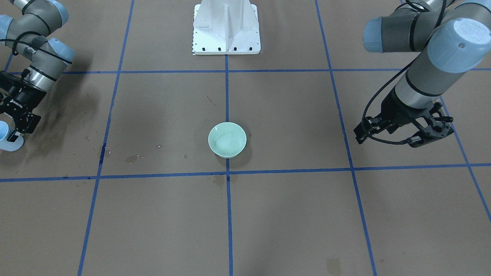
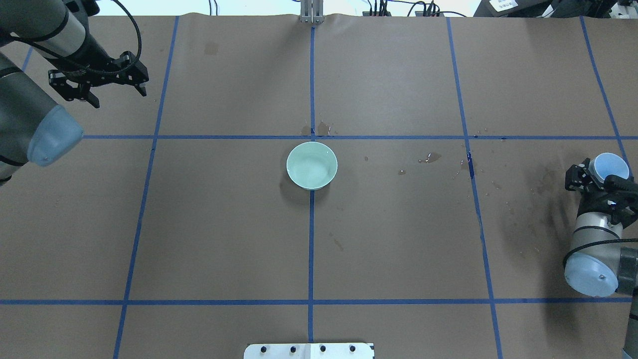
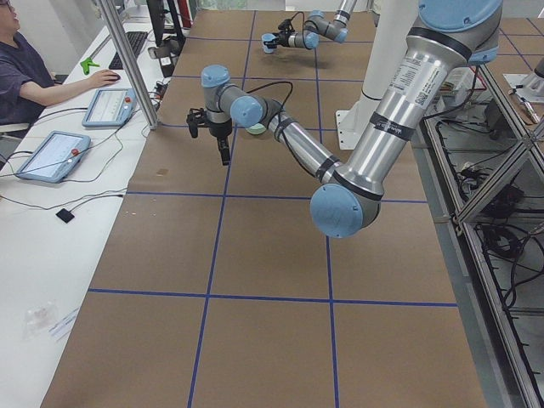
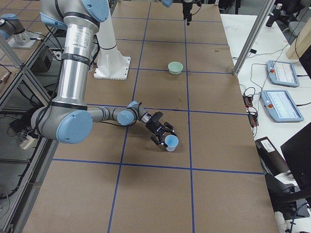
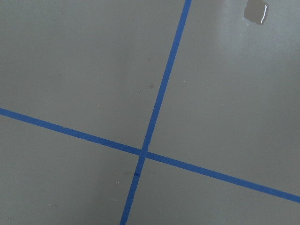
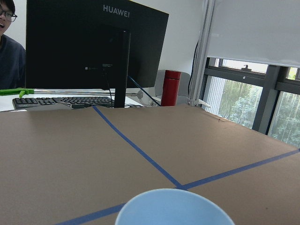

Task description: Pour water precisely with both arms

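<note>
Right gripper (image 2: 602, 175) open around the one light-blue cup (image 2: 612, 164), upright near the right edge of the table (image 2: 224, 234), cup contents can't tell; left gripper (image 2: 97, 84) has its fingers apart with nothing between them, over the far left part, well apart from cup and bowl. Count: two arms, left arm (image 2: 30, 119) and right arm (image 2: 593, 249), one cup, one pale-green bowl (image 2: 290, 172) at the table's centre on a blue tape line (image 2: 311, 249). Water (image 2: 315, 168) shows as a faint sheen in the bowl, plus a few wet spots (image 2: 429, 158) on the board between bowl and cup.
</note>
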Motion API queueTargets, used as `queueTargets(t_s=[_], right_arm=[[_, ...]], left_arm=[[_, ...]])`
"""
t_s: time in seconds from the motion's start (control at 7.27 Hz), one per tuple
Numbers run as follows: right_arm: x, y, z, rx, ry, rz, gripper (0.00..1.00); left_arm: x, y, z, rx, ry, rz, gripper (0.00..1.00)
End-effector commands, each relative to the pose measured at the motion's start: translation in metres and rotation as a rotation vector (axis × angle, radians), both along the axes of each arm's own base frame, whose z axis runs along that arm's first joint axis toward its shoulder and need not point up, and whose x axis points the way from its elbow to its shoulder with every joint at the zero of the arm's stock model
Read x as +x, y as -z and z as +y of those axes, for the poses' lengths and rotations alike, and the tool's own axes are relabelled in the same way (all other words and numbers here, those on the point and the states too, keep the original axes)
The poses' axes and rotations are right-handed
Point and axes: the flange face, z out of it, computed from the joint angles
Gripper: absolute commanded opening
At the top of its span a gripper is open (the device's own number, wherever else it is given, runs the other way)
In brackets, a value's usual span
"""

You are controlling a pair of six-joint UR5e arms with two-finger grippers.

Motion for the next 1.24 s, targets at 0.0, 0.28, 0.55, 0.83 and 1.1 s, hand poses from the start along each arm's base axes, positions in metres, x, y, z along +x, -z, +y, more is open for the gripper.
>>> queueTargets(t_s=[0.0, 0.28, 0.55, 0.83, 1.1], right_arm=[[0.014, 0.002, 0.009, -0.003, 0.007, 0.006, 0.99], [0.036, 0.018, 0.017, 0.005, 0.007, -0.004, 0.99], [0.046, 0.085, 0.021, -0.022, 0.034, 0.026, 0.99], [0.069, 0.139, 0.009, -0.124, 0.128, 0.086, 0.99], [0.116, 0.179, -0.023, -0.289, 0.322, 0.197, 0.99]], left_arm=[[0.000, 0.001, 0.000, -0.005, 0.007, 0.002, 1.00], [-0.001, 0.005, 0.002, 0.001, 0.007, 0.006, 1.00], [0.001, 0.013, 0.005, 0.019, 0.004, 0.013, 1.00], [0.028, 0.023, 0.013, 0.015, -0.007, 0.019, 1.00], [0.071, 0.066, 0.027, -0.001, 0.014, 0.060, 1.00]])
